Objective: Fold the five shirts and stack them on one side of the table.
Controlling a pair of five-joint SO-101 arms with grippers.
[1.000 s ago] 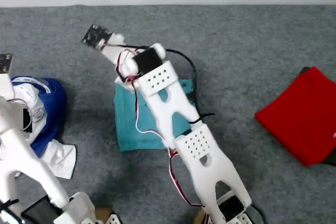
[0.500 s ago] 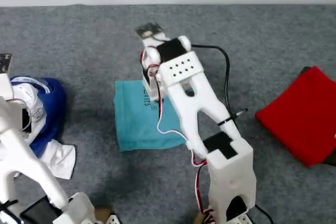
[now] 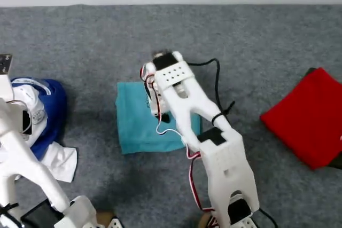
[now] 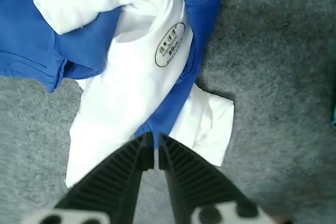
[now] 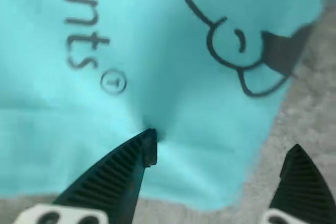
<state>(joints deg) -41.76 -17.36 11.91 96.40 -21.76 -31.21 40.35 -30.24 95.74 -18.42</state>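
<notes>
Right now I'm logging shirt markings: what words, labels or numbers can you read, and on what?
On the teal shirt: a dark printed word, cut off at the edge, not readable whole.
On the white shirt: an oval label, print too small to read.
Nothing can be quoted with confidence.

Teal shirt (image 3: 133, 126) (print (image 5: 86, 32) looks black), red shirt (image 3: 307, 118), blue shirt (image 3: 56, 105), white shirt (image 3: 63, 163)

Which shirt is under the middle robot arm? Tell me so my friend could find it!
Look at the middle of the grey table, under the right arm. A flat, folded teal shirt lies there. It alone is teal with dark print, unlike the red shirt and blue shirt at the sides.
</notes>
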